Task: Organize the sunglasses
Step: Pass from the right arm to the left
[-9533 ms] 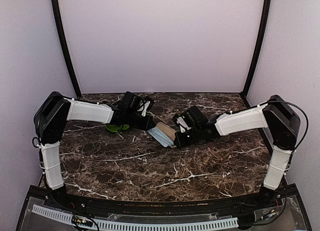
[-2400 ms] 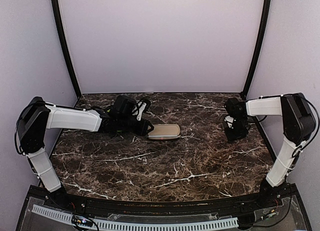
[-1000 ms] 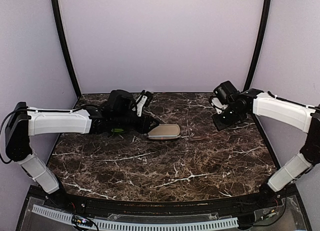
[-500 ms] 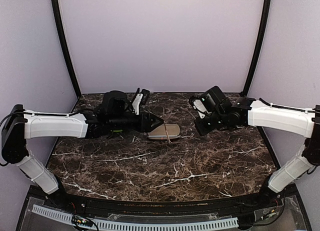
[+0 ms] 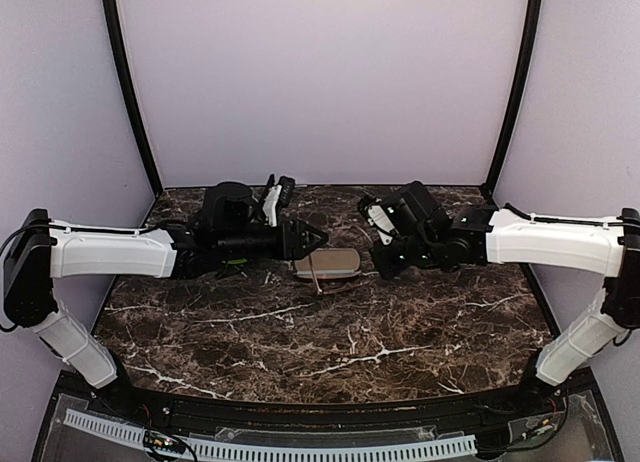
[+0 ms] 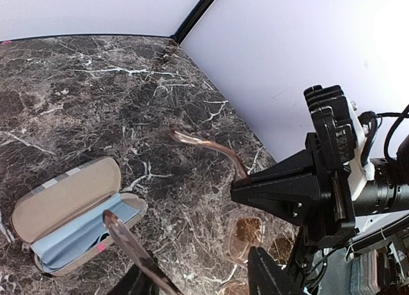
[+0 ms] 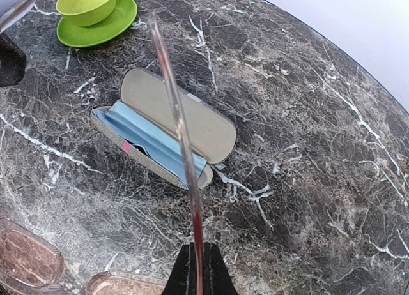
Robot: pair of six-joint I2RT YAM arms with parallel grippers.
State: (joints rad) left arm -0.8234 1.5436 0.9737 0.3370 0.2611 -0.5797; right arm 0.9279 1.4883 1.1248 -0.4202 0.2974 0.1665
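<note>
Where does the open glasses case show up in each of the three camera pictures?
Top view: glasses case, middle of the picture.
Left wrist: case, lower left.
Right wrist: case, just left of centre.
Shared landmark: the dark marble table under it.

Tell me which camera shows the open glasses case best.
The right wrist view: the case lies open, tan lid and blue lining clear, crossed only by a thin sunglasses arm. The left wrist view shows it low in a corner; the top view shows it small.
</note>
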